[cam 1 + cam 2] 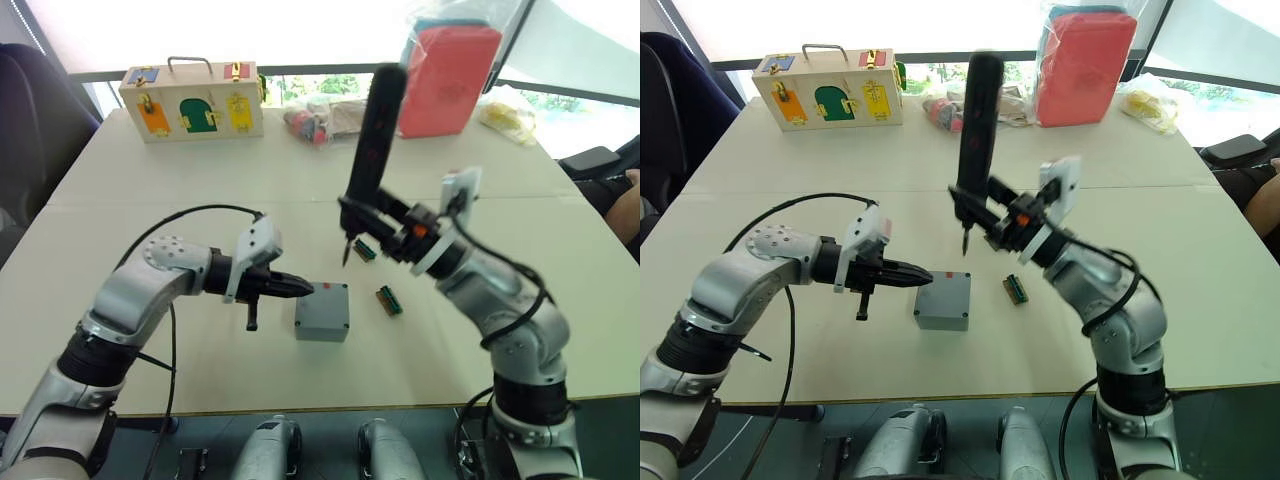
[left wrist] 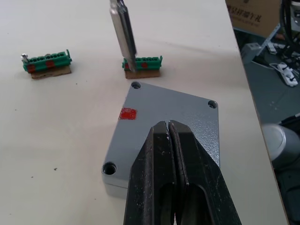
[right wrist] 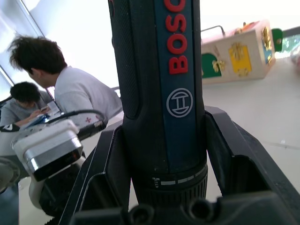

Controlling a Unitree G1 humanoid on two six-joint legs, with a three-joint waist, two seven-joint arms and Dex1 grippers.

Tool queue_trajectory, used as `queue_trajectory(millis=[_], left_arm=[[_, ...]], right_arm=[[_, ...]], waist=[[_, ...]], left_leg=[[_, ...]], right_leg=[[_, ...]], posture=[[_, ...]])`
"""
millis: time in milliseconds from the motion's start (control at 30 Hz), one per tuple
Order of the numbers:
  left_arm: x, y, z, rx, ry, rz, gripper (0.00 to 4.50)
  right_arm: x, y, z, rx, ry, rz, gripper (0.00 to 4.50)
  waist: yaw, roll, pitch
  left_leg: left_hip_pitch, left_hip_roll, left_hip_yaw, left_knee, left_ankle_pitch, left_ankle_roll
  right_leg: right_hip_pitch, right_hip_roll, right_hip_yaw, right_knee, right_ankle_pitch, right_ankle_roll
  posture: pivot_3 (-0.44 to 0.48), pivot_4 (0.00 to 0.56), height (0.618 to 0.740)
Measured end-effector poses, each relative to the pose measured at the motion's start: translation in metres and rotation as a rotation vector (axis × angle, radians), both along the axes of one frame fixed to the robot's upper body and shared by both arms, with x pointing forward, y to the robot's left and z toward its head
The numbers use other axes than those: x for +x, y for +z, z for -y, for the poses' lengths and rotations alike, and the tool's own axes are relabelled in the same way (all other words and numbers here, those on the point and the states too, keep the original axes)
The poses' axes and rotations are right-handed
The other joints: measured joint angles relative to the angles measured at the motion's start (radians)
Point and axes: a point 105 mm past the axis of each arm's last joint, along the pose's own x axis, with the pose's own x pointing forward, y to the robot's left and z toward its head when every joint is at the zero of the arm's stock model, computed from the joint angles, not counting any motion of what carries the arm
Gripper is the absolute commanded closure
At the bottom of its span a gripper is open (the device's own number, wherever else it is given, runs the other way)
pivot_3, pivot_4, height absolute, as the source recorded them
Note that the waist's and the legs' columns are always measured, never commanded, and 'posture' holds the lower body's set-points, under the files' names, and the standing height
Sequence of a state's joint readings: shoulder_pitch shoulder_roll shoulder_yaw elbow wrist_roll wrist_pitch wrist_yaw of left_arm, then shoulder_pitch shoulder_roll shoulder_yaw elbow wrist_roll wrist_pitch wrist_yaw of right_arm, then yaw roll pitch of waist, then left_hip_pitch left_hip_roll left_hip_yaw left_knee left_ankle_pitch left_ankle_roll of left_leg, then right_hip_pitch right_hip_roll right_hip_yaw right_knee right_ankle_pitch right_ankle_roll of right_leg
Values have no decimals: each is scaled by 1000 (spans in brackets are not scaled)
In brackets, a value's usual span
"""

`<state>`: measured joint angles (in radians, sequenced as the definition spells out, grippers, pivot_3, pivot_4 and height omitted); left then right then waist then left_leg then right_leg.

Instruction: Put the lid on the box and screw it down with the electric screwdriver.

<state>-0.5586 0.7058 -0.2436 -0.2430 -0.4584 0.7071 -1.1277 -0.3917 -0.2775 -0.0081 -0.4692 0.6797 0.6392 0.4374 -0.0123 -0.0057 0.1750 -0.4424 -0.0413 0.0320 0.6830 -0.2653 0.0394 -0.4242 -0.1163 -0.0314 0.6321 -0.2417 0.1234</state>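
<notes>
Black fingers of your left gripper (image 2: 171,136) are pressed together, empty, tips over the left part of the thin flat grey plastic lid (image 2: 183,119) seated on the small grey plastic box (image 1: 943,300). Your right gripper (image 3: 164,187) clamps the slim black electric screwdriver (image 1: 975,130) upright, bit hanging just above and behind the box. The pale tabletop (image 1: 790,200) lies open around it; two green terminal blocks (image 2: 47,62) sit just beyond.

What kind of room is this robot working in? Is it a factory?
More likely an office or lab: a plain table by bright windows, people seated at a desk behind, cardboard boxes and cables on the floor, and a wooden latch-puzzle case.
</notes>
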Motion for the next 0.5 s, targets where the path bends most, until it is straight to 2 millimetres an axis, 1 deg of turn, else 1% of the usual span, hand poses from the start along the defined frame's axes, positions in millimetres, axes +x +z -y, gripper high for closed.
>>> queue_trajectory(millis=[100, 300, 433, 500], left_arm=[[-2, -13, 0, 19, 11, -6, 4500], [-2, -15, 0, 22, 7, 25, 4500], [-2, -15, -1, 24, 7, 26, 4500], [-2, -15, -1, 27, 6, 26, 4500]], right_arm=[[-3, 0, -3, -4, 8, 32, 2662], [-3, -8, -7, -38, 6, 44, 2662], [1, -16, -3, -54, -15, 36, 2662], [1, -16, -2, -54, -20, 45, 2662]], waist=[[1, 0, 0], [3, 0, 0], [2, 0, 0], [2, 0, 0]], left_leg=[[0, 0, 0, 0, 0, 0], [1, 0, 0, 0, 0, 0], [1, 0, 0, 0, 0, 0], [1, 0, 0, 0, 0, 0]], right_leg=[[0, 1, 0, 0, 0, 0], [1, 0, 0, 0, 0, 0], [1, 0, 0, 0, 0, 0], [1, 0, 0, 0, 0, 0]], posture=[[0, 150, 740], [0, 150, 740], [0, 150, 740], [0, 150, 740]])
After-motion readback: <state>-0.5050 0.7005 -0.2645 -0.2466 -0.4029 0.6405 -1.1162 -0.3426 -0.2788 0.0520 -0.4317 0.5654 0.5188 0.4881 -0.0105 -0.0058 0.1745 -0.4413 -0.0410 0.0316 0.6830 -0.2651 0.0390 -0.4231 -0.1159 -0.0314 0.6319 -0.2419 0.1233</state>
